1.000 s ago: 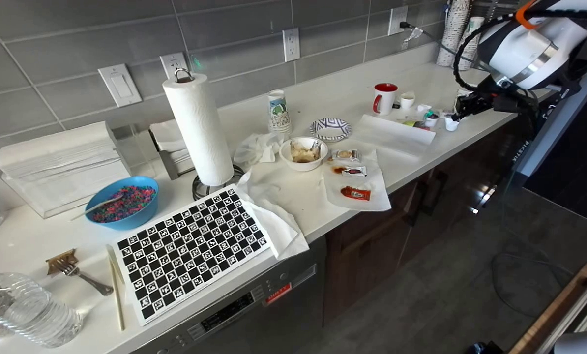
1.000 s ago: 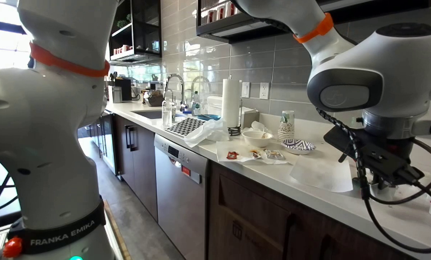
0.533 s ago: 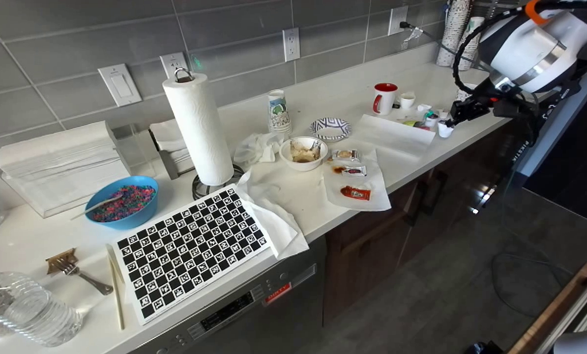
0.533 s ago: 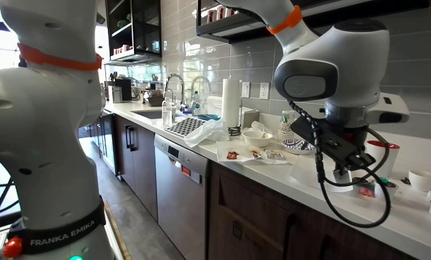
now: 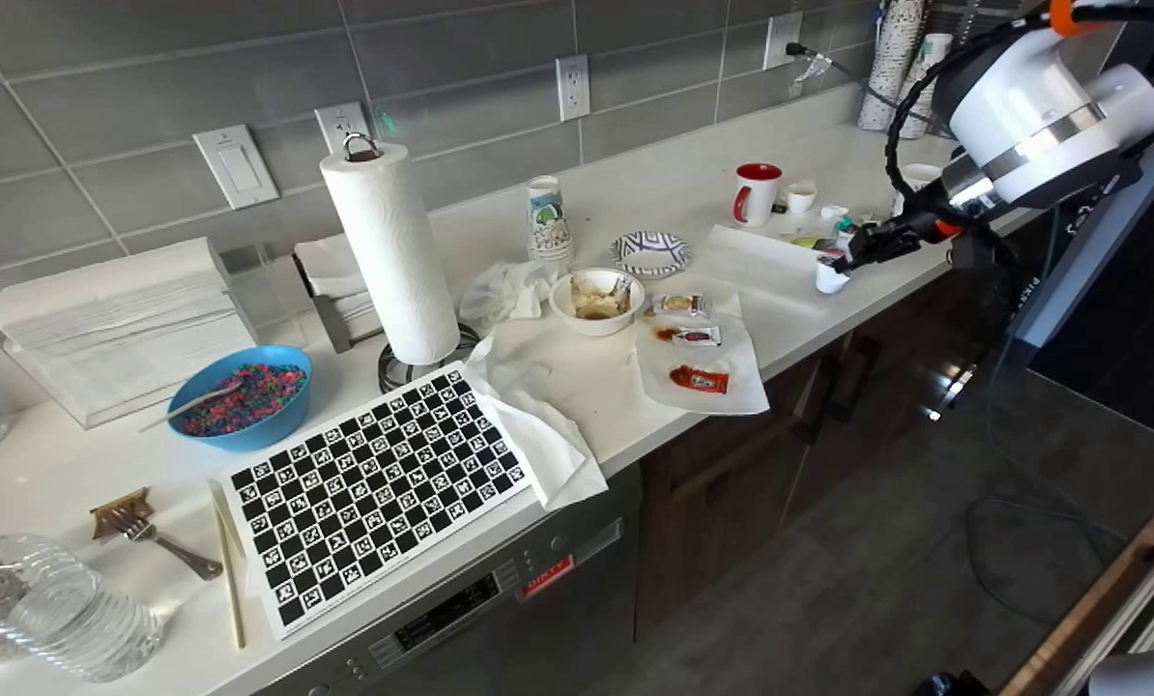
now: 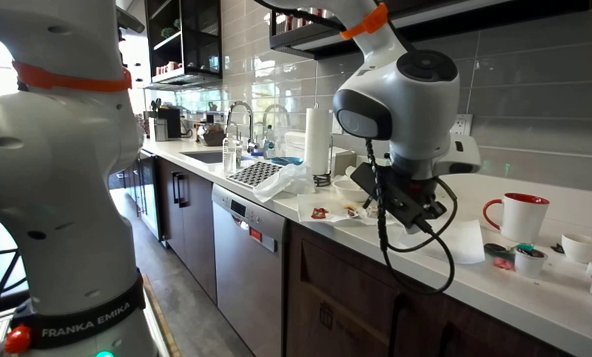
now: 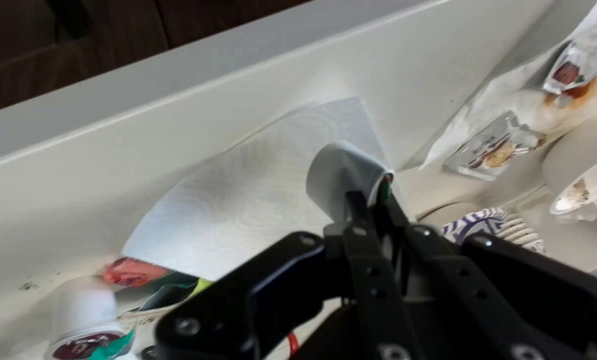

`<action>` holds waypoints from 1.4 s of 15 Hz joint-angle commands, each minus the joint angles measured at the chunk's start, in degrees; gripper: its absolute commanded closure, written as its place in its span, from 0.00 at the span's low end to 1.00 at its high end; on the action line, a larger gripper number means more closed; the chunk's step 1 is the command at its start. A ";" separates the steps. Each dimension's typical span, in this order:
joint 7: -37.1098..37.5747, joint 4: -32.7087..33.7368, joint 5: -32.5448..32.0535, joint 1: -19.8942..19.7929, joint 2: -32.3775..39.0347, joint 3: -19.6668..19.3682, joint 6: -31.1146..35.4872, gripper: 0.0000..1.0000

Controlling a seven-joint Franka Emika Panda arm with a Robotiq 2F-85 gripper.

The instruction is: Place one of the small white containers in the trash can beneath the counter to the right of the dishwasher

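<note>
You had the black two-fingered gripper [image 7: 372, 201] pinched narrow near the rim of a small round white tub [image 7: 327, 177], held over the long off-white countertop [image 7: 418, 85]; in the wrist view, a white paper sheet [image 7: 248, 200] lay behind it. A second small white tub [image 6: 528, 264] stood near the red-handled white mug [image 6: 524, 220]. Beside the grey metallic dishwasher [image 6: 249, 282] stood a dark brown cabinet front [image 6: 348, 292] with a trash-can mark [image 6: 325, 316].

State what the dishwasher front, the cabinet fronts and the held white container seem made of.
Dishwasher front: probably stainless steel, satin; even grey, soft sheen.
Cabinet fronts: wood or laminate imitating it, low sheen; dark brown, faint grain.
Held white container: likely thin plastic, matte; its wall looks creased, so coated paper is possible.
</note>
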 commanded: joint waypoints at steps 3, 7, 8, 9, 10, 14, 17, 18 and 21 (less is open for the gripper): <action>-2.95 -9.84 0.92 7.08 -7.51 -7.19 -8.82 0.98; 1.04 -15.86 -3.83 11.18 -12.08 -11.92 -11.62 0.98; 1.96 -16.92 -4.67 11.84 -12.65 -12.53 -11.01 0.98; 2.58 -17.76 -5.12 12.37 -12.89 -13.08 -10.14 0.98; 1.91 -18.24 -3.84 12.97 -12.51 -13.64 -9.47 0.98; -4.33 -18.49 5.16 15.03 -8.68 -15.49 -8.51 0.98; -4.35 -18.18 5.90 14.81 -9.01 -15.73 -9.17 0.91; -6.18 -18.15 8.23 15.05 -8.07 -15.67 -8.54 0.91; -7.61 -17.86 9.85 15.29 -6.46 -15.70 -8.38 0.91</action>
